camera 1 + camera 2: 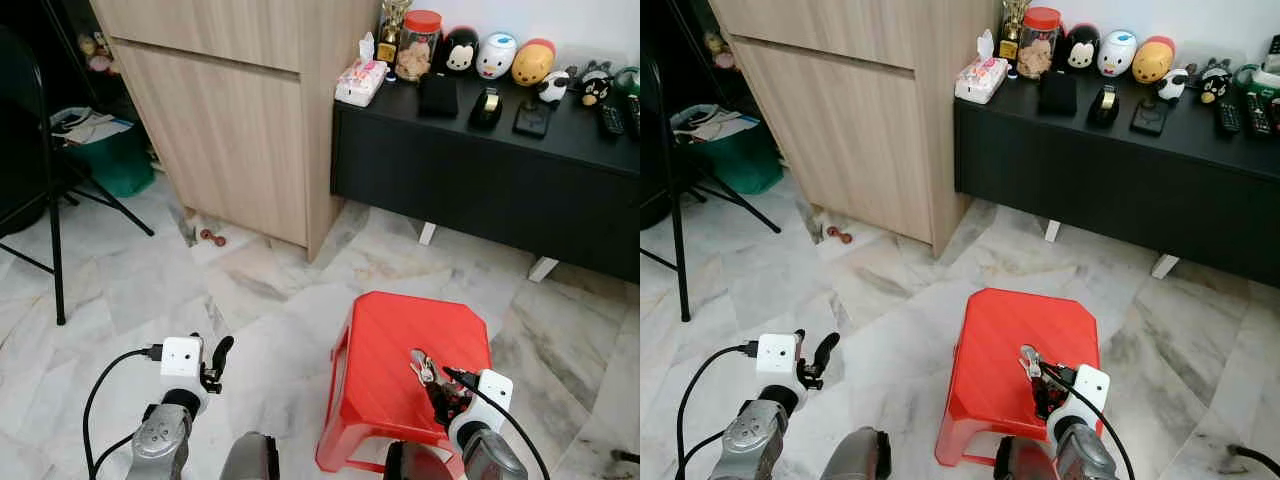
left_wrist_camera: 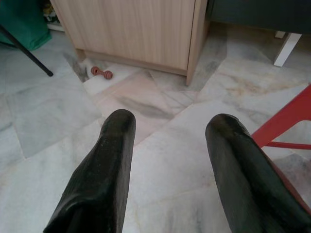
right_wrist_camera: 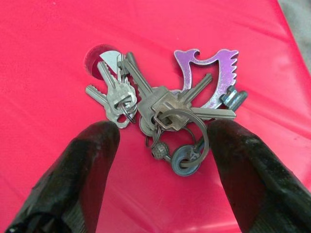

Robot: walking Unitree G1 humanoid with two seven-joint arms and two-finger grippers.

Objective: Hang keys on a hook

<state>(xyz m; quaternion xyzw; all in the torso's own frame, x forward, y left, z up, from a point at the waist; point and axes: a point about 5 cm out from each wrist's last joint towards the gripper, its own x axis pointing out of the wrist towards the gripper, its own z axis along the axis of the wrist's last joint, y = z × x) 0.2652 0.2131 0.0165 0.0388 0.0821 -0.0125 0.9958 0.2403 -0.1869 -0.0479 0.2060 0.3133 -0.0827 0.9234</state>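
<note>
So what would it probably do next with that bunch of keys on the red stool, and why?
Probably lower the right gripper slightly and close it. The bunch of silver keys with a purple metal charm lies flat on the red plastic stool, its rings between the open jaws, not yet gripped. The left gripper hangs open over the marble floor.

Floor [image 1: 150,290]: open at 10–12 o'clock of left gripper [image 2: 167,145]. Stool [image 1: 400,340] blocks 3 o'clock. Cabinet [image 1: 250,120] bars 12; black sideboard [image 1: 480,170] bars 1–2.
</note>
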